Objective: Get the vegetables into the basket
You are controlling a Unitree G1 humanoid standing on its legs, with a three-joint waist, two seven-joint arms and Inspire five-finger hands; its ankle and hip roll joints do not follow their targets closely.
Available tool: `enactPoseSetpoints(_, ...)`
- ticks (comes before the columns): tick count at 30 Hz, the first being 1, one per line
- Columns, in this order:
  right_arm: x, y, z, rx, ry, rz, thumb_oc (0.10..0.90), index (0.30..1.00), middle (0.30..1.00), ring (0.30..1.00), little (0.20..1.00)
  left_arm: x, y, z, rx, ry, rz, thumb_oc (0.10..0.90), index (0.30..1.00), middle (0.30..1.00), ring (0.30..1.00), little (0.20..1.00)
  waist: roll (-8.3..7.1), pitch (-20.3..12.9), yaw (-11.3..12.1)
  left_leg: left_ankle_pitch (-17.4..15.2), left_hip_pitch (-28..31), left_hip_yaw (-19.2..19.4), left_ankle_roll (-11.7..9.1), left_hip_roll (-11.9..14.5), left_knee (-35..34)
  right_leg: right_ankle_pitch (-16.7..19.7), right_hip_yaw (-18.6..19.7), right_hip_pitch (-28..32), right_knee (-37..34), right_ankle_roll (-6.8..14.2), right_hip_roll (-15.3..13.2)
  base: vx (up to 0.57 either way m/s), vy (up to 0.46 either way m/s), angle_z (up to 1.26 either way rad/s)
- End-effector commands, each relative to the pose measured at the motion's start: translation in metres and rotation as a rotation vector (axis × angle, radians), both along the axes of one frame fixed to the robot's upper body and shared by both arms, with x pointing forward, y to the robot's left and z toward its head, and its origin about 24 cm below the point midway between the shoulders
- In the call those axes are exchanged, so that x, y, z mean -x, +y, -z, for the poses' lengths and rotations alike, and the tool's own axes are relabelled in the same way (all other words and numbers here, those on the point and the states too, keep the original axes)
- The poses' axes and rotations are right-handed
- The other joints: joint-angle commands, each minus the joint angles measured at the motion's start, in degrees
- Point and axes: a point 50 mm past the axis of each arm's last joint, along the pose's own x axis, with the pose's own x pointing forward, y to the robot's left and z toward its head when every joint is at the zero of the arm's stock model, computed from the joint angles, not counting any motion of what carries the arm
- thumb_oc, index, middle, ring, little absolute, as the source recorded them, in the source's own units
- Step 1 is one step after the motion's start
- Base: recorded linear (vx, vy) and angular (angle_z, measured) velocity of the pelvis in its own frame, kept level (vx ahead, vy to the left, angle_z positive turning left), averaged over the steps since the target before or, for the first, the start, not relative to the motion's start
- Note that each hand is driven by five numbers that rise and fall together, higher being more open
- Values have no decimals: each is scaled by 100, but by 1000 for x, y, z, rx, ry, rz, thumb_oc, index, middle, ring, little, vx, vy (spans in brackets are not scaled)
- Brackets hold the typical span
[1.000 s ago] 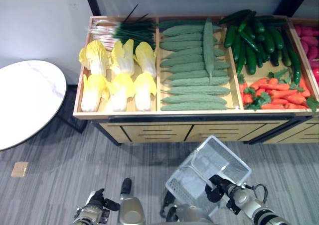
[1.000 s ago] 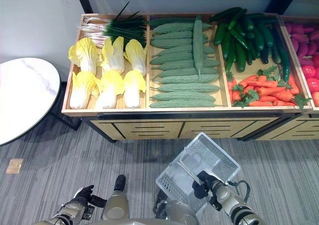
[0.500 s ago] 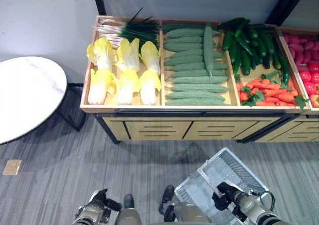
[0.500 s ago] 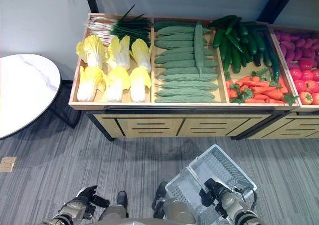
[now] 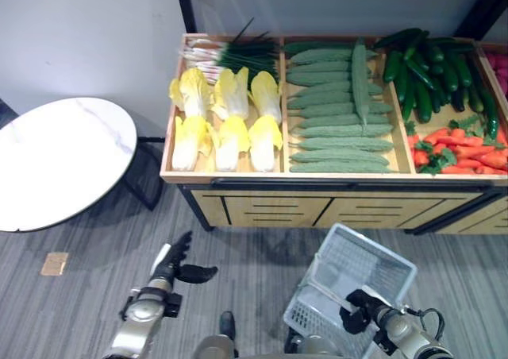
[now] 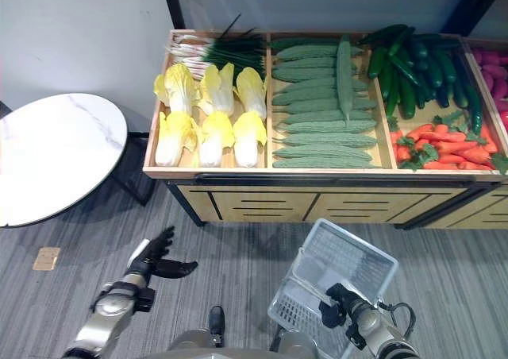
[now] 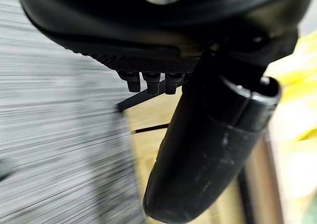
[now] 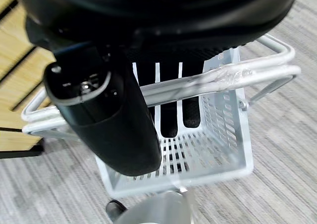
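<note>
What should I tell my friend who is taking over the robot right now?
Left hand: open, holds nothing, raised over the floor in front of the wooden stand.
Right hand: curled round the handle of the grey basket, carrying it low before the stand.
Vegetables: cabbages, bitter gourds, cucumbers, carrots and spring onions all lie in the stand's compartments.
Done: basket is in hand. It looks empty.
Left: pick vegetables, probably with the left hand, and put them in the basket.
</note>
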Motion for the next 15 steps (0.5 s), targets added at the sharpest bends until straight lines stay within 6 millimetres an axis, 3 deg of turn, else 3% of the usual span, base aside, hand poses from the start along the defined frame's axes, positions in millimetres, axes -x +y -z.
enactPoseSetpoints(1,-23,0,-11,2,-73,-34,400,300,300,300,300,-35,16,-52,-77,-281,-4,900,1000,1000,1000,1000,-368,28,13,-176,-133,-234,-228,127,-2,8,196,-18,231,763,-680,0,0,0)
enactPoseSetpoints(3,-21,1,-9,1,-60,-39,400,300,300,300,300,-41,19,-83,-134,-413,-5,900,1000,1000,1000,1000,-352,-5,25,-184,-103,-219,-236,128,-21,18,187,7,195,763,-679,0,0,0)
enactPoseSetpoints(4,-21,1,-9,0,-60,-39,400,300,300,300,300,-41,20,-84,-136,-412,-5,900,1000,1000,1000,1000,-356,-1,23,-186,-101,-219,-237,129,-20,18,187,10,193,762,-677,5,5,-3)
enactPoseSetpoints(6,-21,3,-8,0,-50,-54,400,300,300,300,300,-48,25,-115,-304,-513,26,900,1000,1000,1000,1000,-315,-38,7,-231,-31,-205,-256,143,-21,-9,202,77,163,772,-656,4,3,-2)
enactPoseSetpoints(7,-21,4,-8,-1,-51,-54,400,300,300,300,300,-48,25,-115,-306,-514,26,900,1000,1000,1000,1000,-327,-35,6,-199,-47,-204,-251,134,-28,15,203,60,158,766,-664,8,4,-4)
enactPoseSetpoints(8,-21,4,-8,2,-50,-58,400,300,300,300,300,-51,27,-126,-382,-547,38,900,1000,1000,1000,1000,-321,-57,-2,-199,-39,-195,-256,133,-33,16,215,63,149,765,-664,18,13,-7)
enactPoseSetpoints(9,-24,3,-10,9,-56,-74,400,300,300,300,300,-59,35,-159,-630,-621,65,900,1000,1000,1000,1000,-273,-100,-49,-246,25,-167,-279,151,-36,-16,244,110,130,765,-639,16,12,-6)
enactPoseSetpoints(13,-23,2,-10,14,-55,-83,400,300,300,300,300,-64,38,-180,-780,-669,84,900,1000,1000,1000,1000,-265,-120,-88,-227,57,-127,-285,145,-53,13,269,121,108,761,-632,9,5,-4)
enactPoseSetpoints(15,-21,0,-10,25,-46,-109,400,300,300,300,300,-70,47,-220,-1076,-721,124,900,1000,1000,1000,1000,-196,-186,-178,-245,125,-64,-308,167,-65,27,327,144,58,772,-603,30,4,-3)
